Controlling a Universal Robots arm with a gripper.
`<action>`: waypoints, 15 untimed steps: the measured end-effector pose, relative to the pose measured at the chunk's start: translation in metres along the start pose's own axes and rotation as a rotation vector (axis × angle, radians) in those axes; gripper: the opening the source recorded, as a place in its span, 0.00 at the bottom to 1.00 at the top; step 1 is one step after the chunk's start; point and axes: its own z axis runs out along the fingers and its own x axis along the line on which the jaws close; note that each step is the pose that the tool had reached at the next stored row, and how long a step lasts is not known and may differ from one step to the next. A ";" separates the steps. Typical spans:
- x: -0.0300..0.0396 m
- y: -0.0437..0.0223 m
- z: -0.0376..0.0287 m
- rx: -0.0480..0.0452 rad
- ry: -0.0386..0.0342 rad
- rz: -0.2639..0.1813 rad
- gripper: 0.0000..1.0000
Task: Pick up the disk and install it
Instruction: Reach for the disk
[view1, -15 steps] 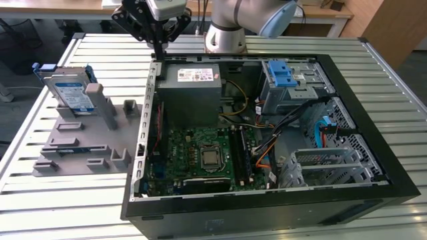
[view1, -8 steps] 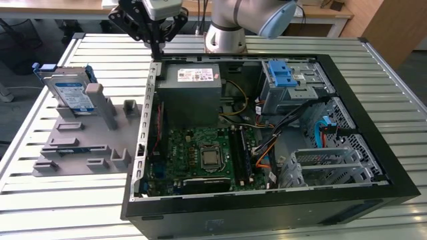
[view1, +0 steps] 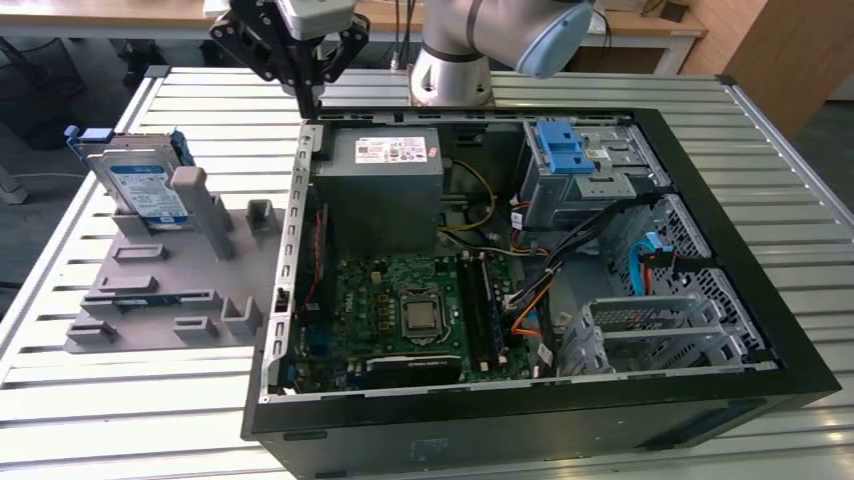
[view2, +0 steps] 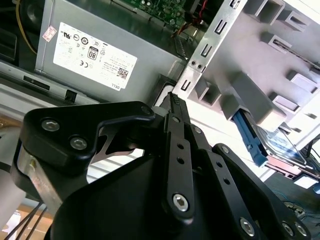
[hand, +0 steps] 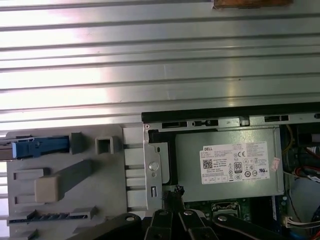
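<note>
Pick-up is pending: the gripper (view1: 310, 108), fingers together and empty, hangs above a corner of the computer case (view1: 507, 425), with the disk (view1: 140, 185) standing beside that case, so grasping it likely needs parted fingers.

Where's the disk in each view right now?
Exterior view: disk stands in the grey fixture, the exterior view's left of the case.
Second wrist view: disk beyond the fixture's blocks.
First wrist view: disk at the fixture's end farthest from the case.
Shared landmark: power supply's white sticker.
</note>
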 end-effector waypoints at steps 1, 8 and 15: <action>0.0008 0.0002 0.0000 0.0000 0.0000 0.000 0.11; 0.0059 0.0013 0.0002 0.0000 0.0000 0.000 0.11; 0.0113 0.0024 0.0004 0.0000 0.0000 0.000 0.11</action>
